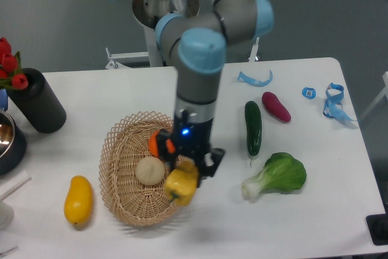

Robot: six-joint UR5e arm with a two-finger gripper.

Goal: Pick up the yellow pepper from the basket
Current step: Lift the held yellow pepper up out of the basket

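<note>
Above the right edge of the basket [121,150], the tool [189,167] is clamped on the yellow pepper [180,184], which hangs clear of the weave and partly overlaps the rim in this view. Its black fingers [209,161] meet the fruit at its upper end; the exact contact points are hidden by the pepper itself.

Handling judgement: the pepper looks light and hollow, with a glossy, waxy skin likely to slip under a shallow pinch. Its lobed, blocky body gives flat shoulders that suit opposing fingers better than the tapering lower end. Firm but moderate pressure seems right, since the walls could dent. The present hold near the top appears adequate, though the fruit hangs slightly tilted.

Materials and shapes noted:
- Basket: oval, shallow, tan wicker with an open looped rim, standing on the white desk [200,235]; stiff yet liable to snag a trailing lobe.
- Inside it: a round pale beige ball [149,170], matte, and an orange fruit [159,142], partly hidden by the arm.
- Left of the basket: a smooth oval yellow fruit [79,198].
- Right of it: a dark cucumber [253,127], a magenta oblong vegetable [276,106] and a leafy green bok choy [277,175].
</note>
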